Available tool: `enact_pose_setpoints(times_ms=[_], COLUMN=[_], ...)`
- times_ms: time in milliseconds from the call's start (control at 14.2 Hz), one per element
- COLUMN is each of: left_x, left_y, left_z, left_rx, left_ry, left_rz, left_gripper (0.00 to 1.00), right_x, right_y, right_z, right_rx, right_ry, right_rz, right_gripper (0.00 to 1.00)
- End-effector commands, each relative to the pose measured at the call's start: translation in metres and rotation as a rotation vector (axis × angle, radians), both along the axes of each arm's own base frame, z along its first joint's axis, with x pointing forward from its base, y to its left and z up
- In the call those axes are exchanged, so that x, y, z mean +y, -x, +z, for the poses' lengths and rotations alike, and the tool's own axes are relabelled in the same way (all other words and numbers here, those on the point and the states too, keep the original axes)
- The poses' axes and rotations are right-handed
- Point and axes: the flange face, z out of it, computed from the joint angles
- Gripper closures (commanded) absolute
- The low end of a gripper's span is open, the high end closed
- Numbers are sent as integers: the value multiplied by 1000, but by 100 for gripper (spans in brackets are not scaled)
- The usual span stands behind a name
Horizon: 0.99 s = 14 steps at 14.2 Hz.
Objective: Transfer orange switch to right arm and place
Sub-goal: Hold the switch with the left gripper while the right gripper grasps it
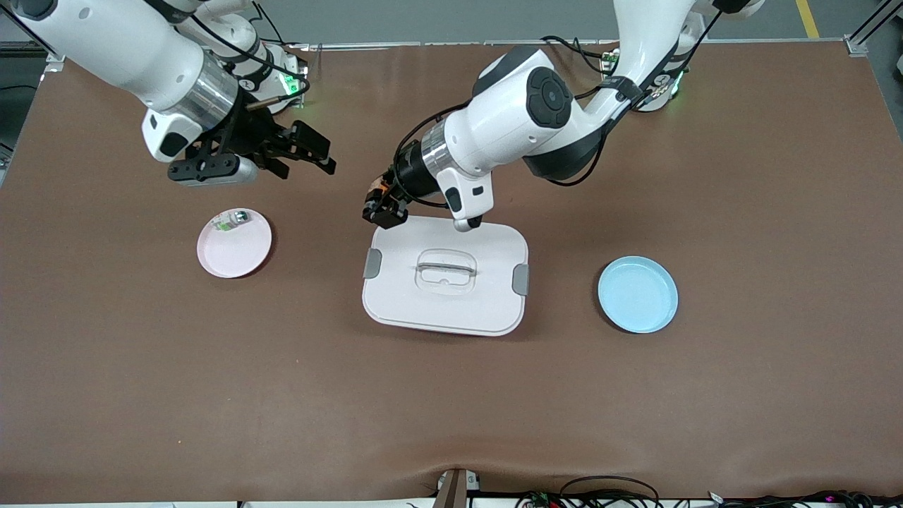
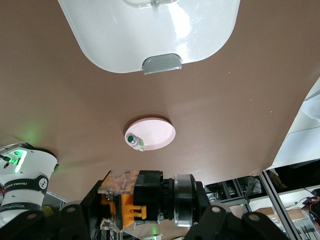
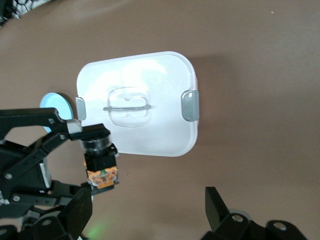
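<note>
Tiny black orange-faced push-button switch (image 1: pixel 382 195) pinched in left gripper (image 1: pixel 378 210) above white lidded box (image 1: pixel 446 310); right gripper (image 1: pixel 300 156) spread, waiting nearby. Handover and placing remain.

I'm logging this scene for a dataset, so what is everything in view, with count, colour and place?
orange switch: one, black with orange, held in the left gripper.
white lidded box: one, grey clips, table's middle.
pink plate: one, toward the right arm's end.
clear-and-green part: one, on the pink plate.
blue plate: one, toward the left arm's end.
left gripper: black, over the box's corner.
right gripper: black, open, above the table near the pink plate.
</note>
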Motion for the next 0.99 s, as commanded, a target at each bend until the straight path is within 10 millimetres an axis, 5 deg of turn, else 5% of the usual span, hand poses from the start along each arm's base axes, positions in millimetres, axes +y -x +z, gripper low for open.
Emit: enact_pose_setpoints(times_ms=[0, 493, 916], left_x=[-5, -5, -6], left_y=[3, 3, 3], left_z=[6, 2, 1], left_rx=[28, 38, 33], left_ry=[17, 10, 10], left_rz=[19, 19, 11], left_gripper=[100, 100, 100], right_x=[-4, -2, 32], right_y=[19, 15, 14], right_z=[-5, -26, -43], right_rx=[-13, 20, -19], right_ry=[-103, -196, -197], right_rz=[-80, -146, -101], right_gripper=[0, 0, 0])
